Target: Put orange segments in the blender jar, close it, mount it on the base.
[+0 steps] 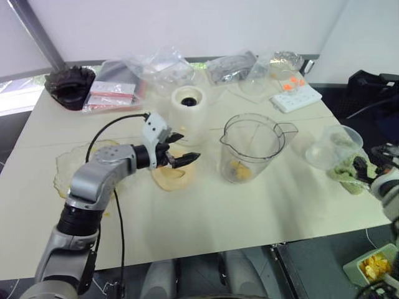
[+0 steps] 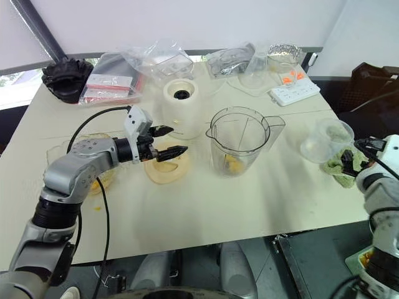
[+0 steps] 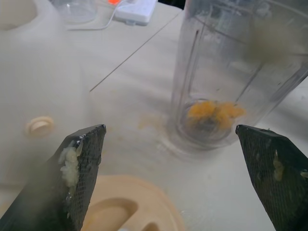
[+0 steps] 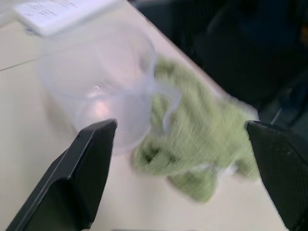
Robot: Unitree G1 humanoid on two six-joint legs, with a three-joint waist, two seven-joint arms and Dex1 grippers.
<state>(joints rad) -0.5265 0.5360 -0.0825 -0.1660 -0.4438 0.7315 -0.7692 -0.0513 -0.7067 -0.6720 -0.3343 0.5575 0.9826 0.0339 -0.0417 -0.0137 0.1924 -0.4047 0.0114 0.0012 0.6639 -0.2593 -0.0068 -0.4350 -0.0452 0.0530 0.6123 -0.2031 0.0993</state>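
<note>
So we've got the orange segments (image 3: 214, 111) sitting in the bottom of the blender jar (image 1: 252, 148), which stands on the table (image 1: 206, 218) beside the base (image 1: 189, 106). Left gripper (image 1: 181, 149) and right gripper (image 4: 183, 159) both spread wide, holding nothing.

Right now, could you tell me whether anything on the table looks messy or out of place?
Yes: orange pulp clings to the left gripper's fingers, and a wet orange smear marks the table beside the blender jar.

Silver-grey left arm (image 1: 100, 177) with black joint rings, white wrist block, looping black cable (image 1: 116, 230); black mesh-textured fingers (image 3: 84, 163) smeared with pale pulp.
</note>
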